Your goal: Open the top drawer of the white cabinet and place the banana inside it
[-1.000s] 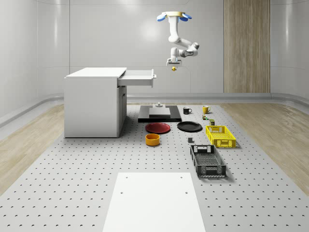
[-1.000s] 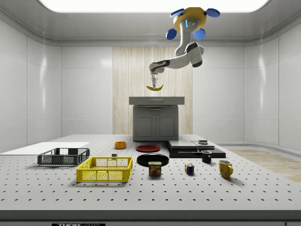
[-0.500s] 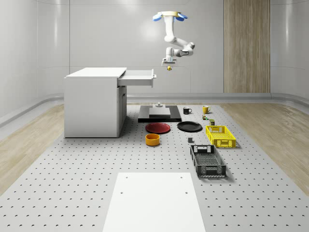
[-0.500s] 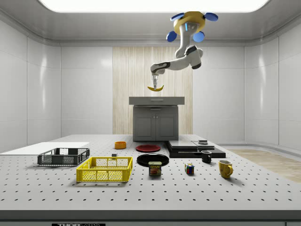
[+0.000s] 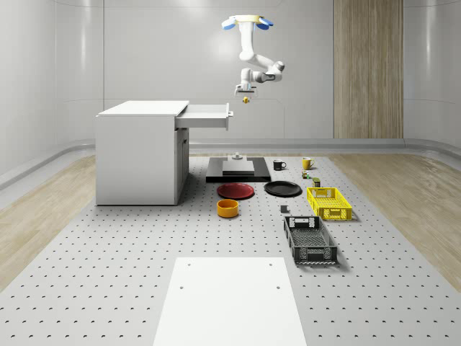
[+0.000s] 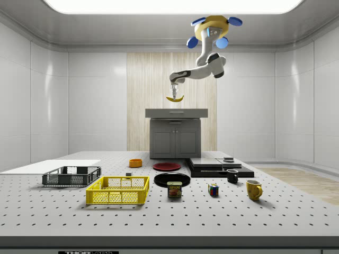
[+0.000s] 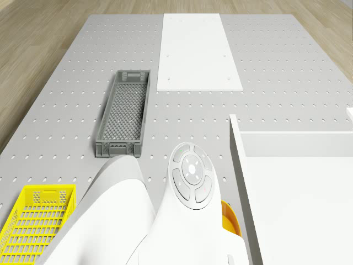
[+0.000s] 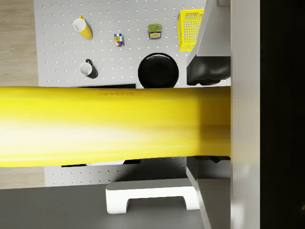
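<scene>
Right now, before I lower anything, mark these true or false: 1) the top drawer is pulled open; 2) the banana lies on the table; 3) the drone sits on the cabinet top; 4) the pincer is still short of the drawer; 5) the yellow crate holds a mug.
1) True: the top drawer of the white cabinet is out.
2) False: the banana hangs in the pincer, high above the table.
3) False: the drone hovers in the air, off the drawer's front.
4) True: it is just beyond the drawer's front.
5) False: the yellow crate is empty; both mugs stand on the table.
</scene>
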